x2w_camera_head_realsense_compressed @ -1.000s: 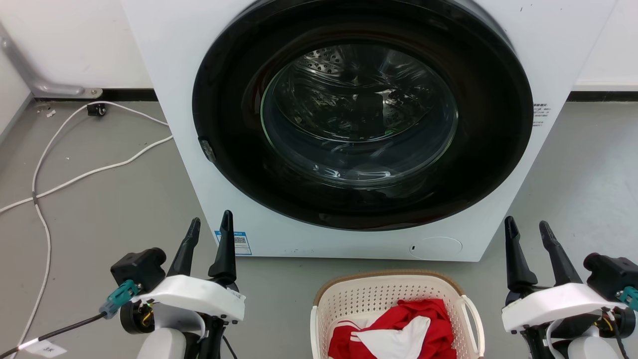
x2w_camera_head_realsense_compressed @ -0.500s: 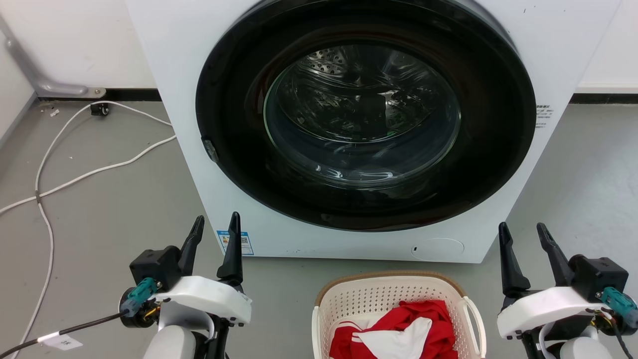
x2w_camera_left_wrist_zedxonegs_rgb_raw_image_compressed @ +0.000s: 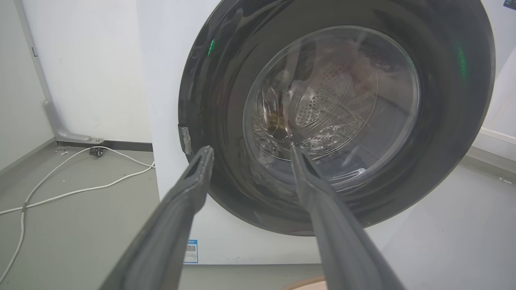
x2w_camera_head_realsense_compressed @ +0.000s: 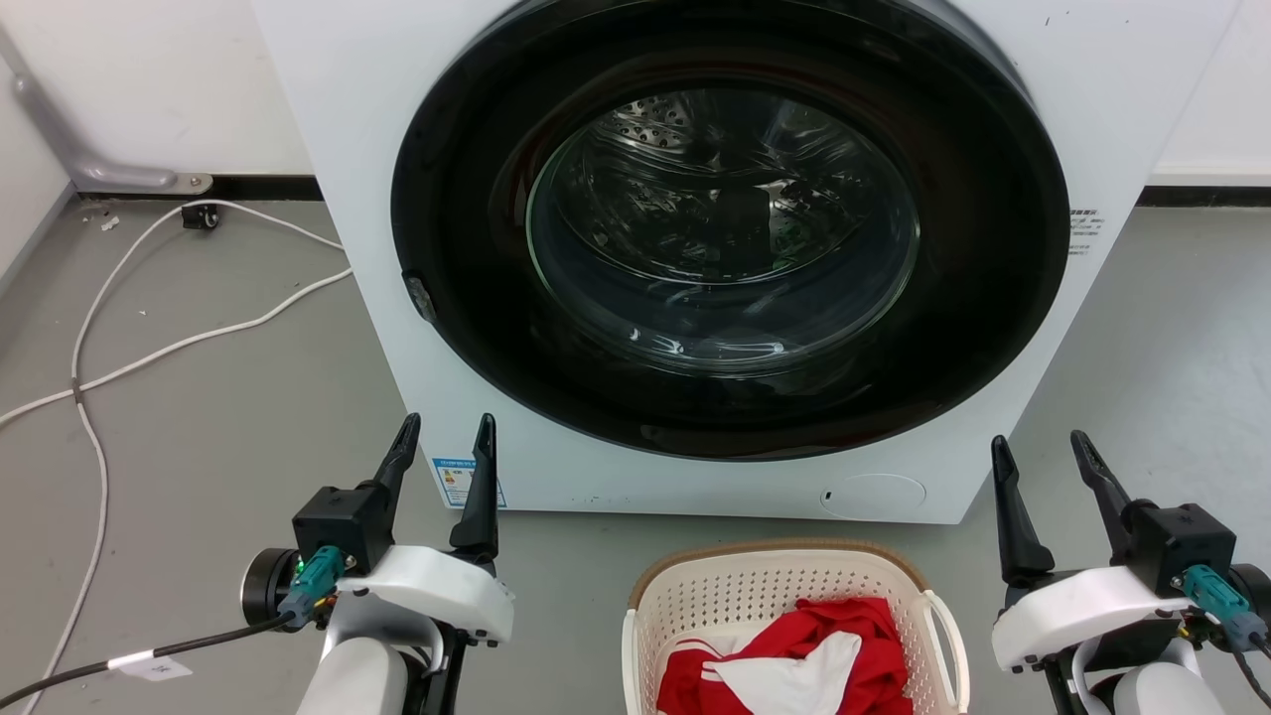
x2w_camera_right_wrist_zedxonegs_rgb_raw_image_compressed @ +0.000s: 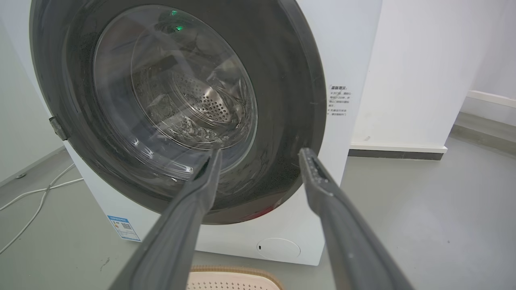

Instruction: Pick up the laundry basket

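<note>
Your left gripper point(x2w_camera_head_realsense_compressed: 446, 429) and right gripper point(x2w_camera_head_realsense_compressed: 1039, 445): fingers apart, empty. Laundry basket point(x2w_camera_head_realsense_compressed: 695, 596) sits on the floor point(x2w_camera_head_realsense_compressed: 199, 447) between them, near the washing machine point(x2w_camera_head_realsense_compressed: 328, 119).

One washing machine point(x2w_camera_head_realsense_compressed: 328, 99), with one round glass door point(x2w_camera_head_realsense_compressed: 720, 228), one blue label point(x2w_camera_head_realsense_compressed: 455, 482) and one round cover point(x2w_camera_head_realsense_compressed: 874, 494) low on its front. One laundry basket point(x2w_camera_head_realsense_compressed: 784, 581) on the floor point(x2w_camera_head_realsense_compressed: 199, 447), holding red and white cloth point(x2w_camera_head_realsense_compressed: 824, 636); how many pieces cannot be told. Two tools, the left tool point(x2w_camera_head_realsense_compressed: 447, 427) and the right tool point(x2w_camera_head_realsense_compressed: 1038, 440), each with two dark fingers point(x2w_camera_head_realsense_compressed: 1013, 516). Two white cable strands point(x2w_camera_head_realsense_compressed: 199, 338) cross the floor's left side.
</note>
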Available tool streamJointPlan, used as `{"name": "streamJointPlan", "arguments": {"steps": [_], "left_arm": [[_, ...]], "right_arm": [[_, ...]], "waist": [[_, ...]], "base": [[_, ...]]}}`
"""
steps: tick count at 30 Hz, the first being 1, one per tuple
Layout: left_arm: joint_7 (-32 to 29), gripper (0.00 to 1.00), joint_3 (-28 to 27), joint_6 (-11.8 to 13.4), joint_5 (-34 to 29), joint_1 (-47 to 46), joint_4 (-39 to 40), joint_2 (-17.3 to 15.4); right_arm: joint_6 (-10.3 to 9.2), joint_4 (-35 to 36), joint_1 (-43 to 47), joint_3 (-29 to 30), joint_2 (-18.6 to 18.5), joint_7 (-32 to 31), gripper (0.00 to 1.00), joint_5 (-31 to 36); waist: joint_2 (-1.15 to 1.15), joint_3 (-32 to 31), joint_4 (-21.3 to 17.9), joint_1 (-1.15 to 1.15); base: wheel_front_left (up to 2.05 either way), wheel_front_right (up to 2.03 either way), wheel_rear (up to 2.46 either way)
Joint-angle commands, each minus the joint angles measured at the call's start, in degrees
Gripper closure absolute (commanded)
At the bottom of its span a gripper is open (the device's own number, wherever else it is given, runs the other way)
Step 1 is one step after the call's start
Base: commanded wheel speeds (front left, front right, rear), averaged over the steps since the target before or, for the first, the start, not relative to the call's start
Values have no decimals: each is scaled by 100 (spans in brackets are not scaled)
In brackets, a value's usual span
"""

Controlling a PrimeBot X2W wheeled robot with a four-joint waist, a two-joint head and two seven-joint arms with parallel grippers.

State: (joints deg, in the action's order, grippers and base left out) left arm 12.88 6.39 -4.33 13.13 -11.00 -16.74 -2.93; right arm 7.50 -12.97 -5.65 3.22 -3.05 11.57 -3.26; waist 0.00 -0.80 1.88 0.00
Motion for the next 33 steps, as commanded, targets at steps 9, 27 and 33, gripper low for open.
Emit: {"name": "streamJointPlan", "arguments": {"steps": [9, 27, 33], "left_arm": [[131, 0, 65, 56, -445, -128, 3, 5], [239, 0, 116, 79, -719, -125, -13, 8], [234, 0, 127, 90, -702, -126, -10, 8]], "right_arm": [[-2, -13, -50, 27, 23, 103, 0, 402], [-2, -127, -82, 57, 28, 222, 0, 580], [-2, -153, -88, 61, 28, 243, 0, 542]], "waist": [[0, 6, -10, 0], [0, 28, 5, 0], [0, 31, 5, 0]], "base": [[0, 0, 0], [0, 0, 0], [0, 0, 0]]}}
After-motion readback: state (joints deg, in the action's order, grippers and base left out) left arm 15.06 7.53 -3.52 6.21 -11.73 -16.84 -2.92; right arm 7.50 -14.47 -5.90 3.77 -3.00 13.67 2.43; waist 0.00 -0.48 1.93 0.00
